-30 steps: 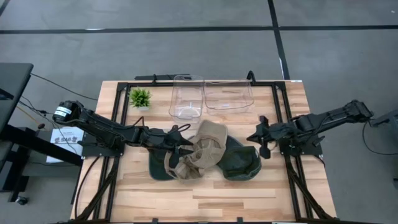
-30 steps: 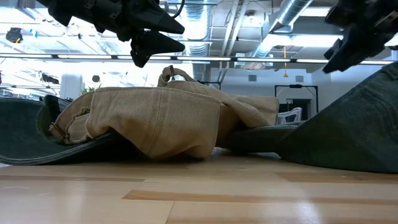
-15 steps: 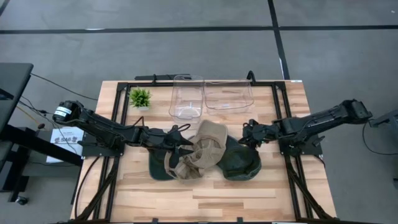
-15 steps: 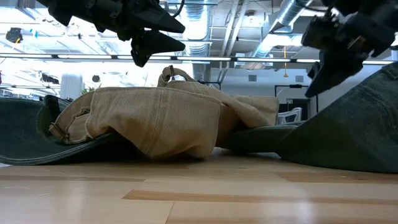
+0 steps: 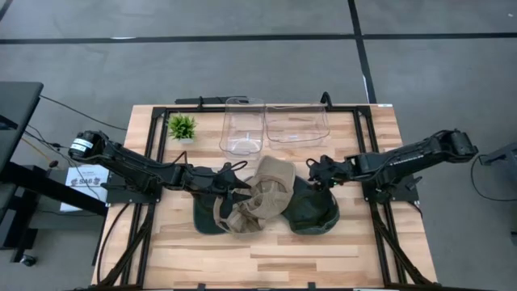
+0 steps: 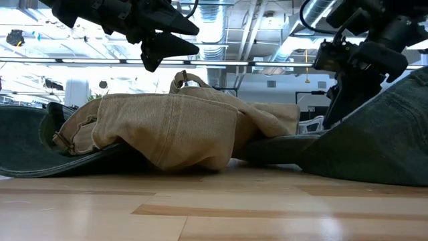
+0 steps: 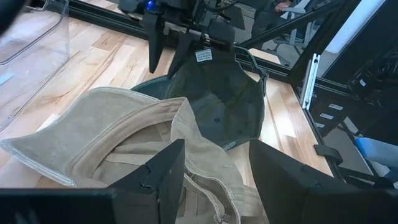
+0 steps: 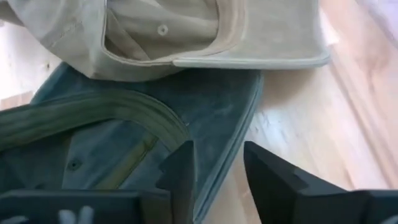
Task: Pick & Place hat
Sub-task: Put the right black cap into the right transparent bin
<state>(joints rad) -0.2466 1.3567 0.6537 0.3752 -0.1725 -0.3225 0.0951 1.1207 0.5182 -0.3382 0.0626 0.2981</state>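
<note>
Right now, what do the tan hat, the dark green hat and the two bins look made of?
Tan hat: soft woven cotton or canvas, matte; it slumps in folds and shows stitched seams. Dark green hat: similar matte fabric, maybe denim-like twill, with stitched brim rows. Clear bins: see-through glossy rigid plastic, probably; the wood shows through.

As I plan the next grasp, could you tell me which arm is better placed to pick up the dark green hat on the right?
Probably the right: the right gripper hangs open over the dark green hat, at its brim. The left gripper is open beside the tan hat, which lies between.
</note>
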